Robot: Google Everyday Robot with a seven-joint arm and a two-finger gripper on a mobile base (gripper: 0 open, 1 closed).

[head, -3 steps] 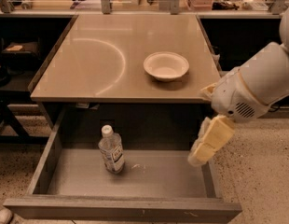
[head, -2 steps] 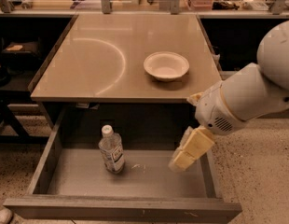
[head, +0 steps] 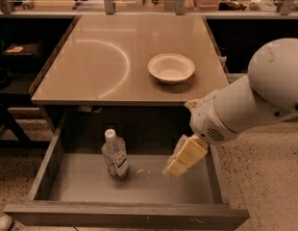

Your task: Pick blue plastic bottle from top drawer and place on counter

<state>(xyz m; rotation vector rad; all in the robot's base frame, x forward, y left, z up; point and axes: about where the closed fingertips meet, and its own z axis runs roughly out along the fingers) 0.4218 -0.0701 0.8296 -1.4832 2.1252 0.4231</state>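
— Where's the bottle (head: 115, 154)?
— Upright in the drawer (head: 125, 215), left of its middle.
— And the pincer (head: 180, 159)?
— Over the drawer's right half, apart from the bottle. How far open, I cannot tell.

You had one view only. The camera sat high on the front-panel side of the top drawer (head: 91, 186), close in, and looked down and forward across it. The surface (head: 91, 76) lay beyond the drawer and the shelf (head: 139, 8) lay farthest beyond. The claw (head: 171, 169) hung over the drawer's right half, with the arm (head: 250, 105) large to the drawer's right.
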